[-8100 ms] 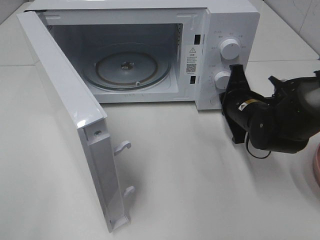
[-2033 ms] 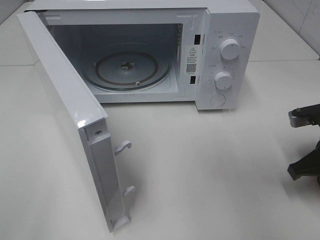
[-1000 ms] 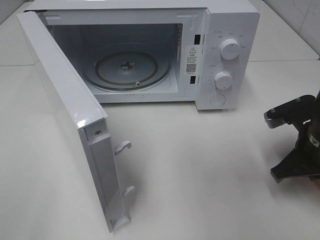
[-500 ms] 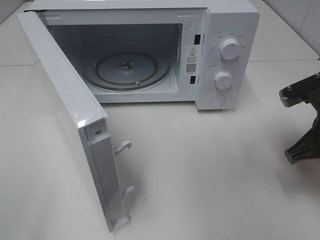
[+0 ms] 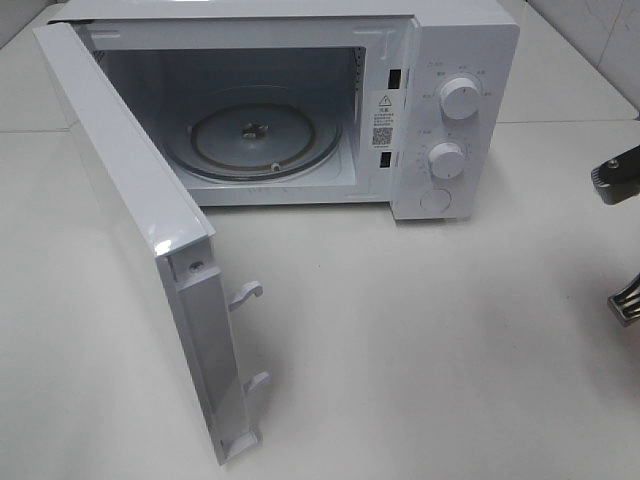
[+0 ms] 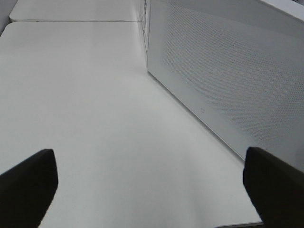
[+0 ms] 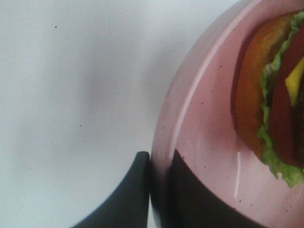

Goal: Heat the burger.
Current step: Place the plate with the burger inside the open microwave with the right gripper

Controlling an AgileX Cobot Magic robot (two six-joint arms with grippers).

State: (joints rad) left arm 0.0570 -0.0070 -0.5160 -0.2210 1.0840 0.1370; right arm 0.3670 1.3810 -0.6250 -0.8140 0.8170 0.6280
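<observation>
The burger (image 7: 275,95) lies on a pink plate (image 7: 204,123) in the right wrist view; I see its bun, lettuce, tomato and a bit of cheese at the frame's edge. My right gripper (image 7: 159,161) is shut on the plate's rim, with one dark finger (image 7: 128,199) outside and the other inside. In the exterior high view only parts of the right arm (image 5: 622,180) and a sliver of the plate show at the right edge; the burger is out of that view. My left gripper (image 6: 152,190) is open over bare table with nothing between its fingers.
The white microwave (image 5: 460,60) stands at the back with its door (image 5: 140,220) swung wide open toward the left front. Its glass turntable (image 5: 255,135) is bare. The door's meshed outer face (image 6: 228,80) is close beside the left gripper. White table (image 5: 420,350) lies in front.
The right arm has drawn back to the right, nearly out of the exterior high view. Microwave and door have not moved.
</observation>
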